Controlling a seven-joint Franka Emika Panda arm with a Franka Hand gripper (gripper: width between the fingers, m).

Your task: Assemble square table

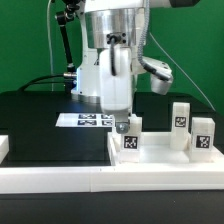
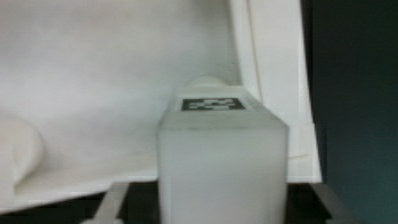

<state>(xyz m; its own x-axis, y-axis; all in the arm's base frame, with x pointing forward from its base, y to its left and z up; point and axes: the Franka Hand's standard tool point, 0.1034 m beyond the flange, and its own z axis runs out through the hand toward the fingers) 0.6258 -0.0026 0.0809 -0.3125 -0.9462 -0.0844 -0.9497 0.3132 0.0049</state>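
Wrist view: gripper (image 2: 221,195) partly closed on a white tagged leg (image 2: 222,150), fingers (image 2: 116,200) flanking both sides, long axis upright. Directly below: tabletop (image 2: 107,90), rim (image 2: 267,60) just beside the leg. Exterior view: leg (image 1: 130,140) standing in the tabletop (image 1: 160,168) corner, probably touching. Other legs (image 1: 181,118) toward the exterior view's right.

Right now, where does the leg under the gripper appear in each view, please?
Exterior view: the leg stands upright on the square table top, directly below the gripper, nearest the exterior view's left of the three legs in view.
Wrist view: the same leg fills the centre, tall and close, between the jaws.
Shared landmark: the black-and-white marker tag on that leg, and the white top's raised rim beside it.
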